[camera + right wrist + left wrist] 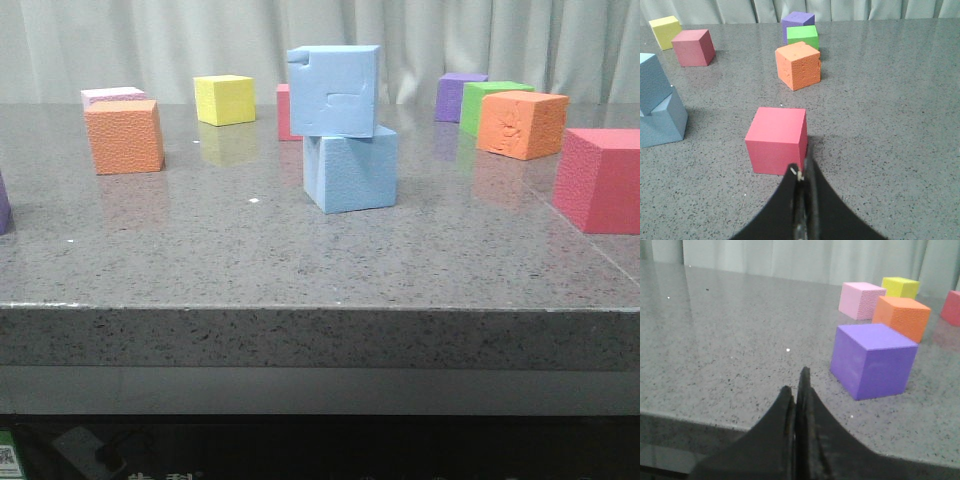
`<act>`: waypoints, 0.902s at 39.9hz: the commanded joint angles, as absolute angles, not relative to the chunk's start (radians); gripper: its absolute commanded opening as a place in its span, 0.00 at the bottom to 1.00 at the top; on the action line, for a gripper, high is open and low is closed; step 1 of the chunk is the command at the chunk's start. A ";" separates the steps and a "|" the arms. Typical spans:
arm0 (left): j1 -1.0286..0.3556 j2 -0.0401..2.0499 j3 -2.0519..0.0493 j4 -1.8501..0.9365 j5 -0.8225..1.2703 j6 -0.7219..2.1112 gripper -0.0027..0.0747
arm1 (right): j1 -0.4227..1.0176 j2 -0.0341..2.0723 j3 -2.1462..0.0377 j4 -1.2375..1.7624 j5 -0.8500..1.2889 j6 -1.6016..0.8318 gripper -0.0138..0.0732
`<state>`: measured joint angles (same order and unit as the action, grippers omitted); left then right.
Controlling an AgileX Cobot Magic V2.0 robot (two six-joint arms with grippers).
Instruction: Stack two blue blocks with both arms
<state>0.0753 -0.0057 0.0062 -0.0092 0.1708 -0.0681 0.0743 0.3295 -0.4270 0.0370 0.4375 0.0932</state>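
**Blue blocks stacked mid-surface, both grippers clenched and empty**

Blue blocks sit one on the other near the middle of the grey speckled surface [200, 250]. We see the notched blue block [334, 90] on top, with a cut corner and a rectangular dent on its front face. It rests on the plain blue block [351, 170], shifted a bit to the left and rotated, so the edges do not line up. No gripper touches either block in the front view.

We log the left gripper [797, 390] with its fingers pressed together, holding nothing, low over the near edge of the surface. A purple cube [872, 360] stands near it, with an orange cube [902, 316], a pink cube [861, 300] and a yellow cube [900, 287] farther off.

We log the right gripper [803, 172] likewise clenched and empty, its tips just beside a red cube [777, 140]. Beyond that we see a second orange cube [798, 65], a green cube [802, 36] and a second purple cube [797, 21]. A dark pink cube [693, 47] stands well apart. The stack shows at the edge of the right wrist view.
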 commanded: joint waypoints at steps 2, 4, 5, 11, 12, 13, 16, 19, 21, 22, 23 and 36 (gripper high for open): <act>0.078 -0.026 0.040 -0.019 0.053 -0.067 0.01 | 0.069 0.336 -0.453 0.037 0.355 0.085 0.04; 0.078 -0.026 0.044 -0.021 0.070 -0.067 0.01 | 0.069 0.336 -0.453 0.037 0.355 0.085 0.04; 0.078 -0.026 0.043 -0.021 0.078 -0.067 0.01 | 0.069 0.336 -0.453 0.037 0.355 0.085 0.04; 0.078 -0.026 0.043 -0.021 0.077 -0.067 0.01 | 0.069 0.336 -0.453 0.037 0.355 0.085 0.04; 0.078 -0.026 0.043 -0.021 0.077 -0.067 0.01 | 0.069 0.336 -0.453 0.037 0.355 0.085 0.04; 0.078 -0.026 0.043 -0.021 0.077 -0.067 0.01 | 0.069 0.336 -0.453 0.037 0.355 0.085 0.04; 0.078 -0.026 0.043 -0.021 0.077 -0.067 0.01 | 0.069 0.336 -0.453 0.037 0.355 0.085 0.04; 0.078 -0.026 0.043 -0.021 0.077 -0.067 0.01 | 0.069 0.336 -0.453 0.037 0.355 0.085 0.04; 0.078 -0.026 0.043 -0.021 0.077 -0.067 0.01 | 0.069 0.336 -0.453 0.037 0.355 0.085 0.04; 0.078 -0.026 0.043 -0.021 0.077 -0.067 0.01 | 0.069 0.336 -0.453 0.037 0.355 0.085 0.04; 0.078 -0.026 0.043 -0.021 0.077 -0.067 0.01 | 0.069 0.336 -0.453 0.037 0.355 0.085 0.04; 0.078 -0.026 0.043 -0.021 0.077 -0.067 0.01 | 0.069 0.336 -0.453 0.037 0.355 0.085 0.04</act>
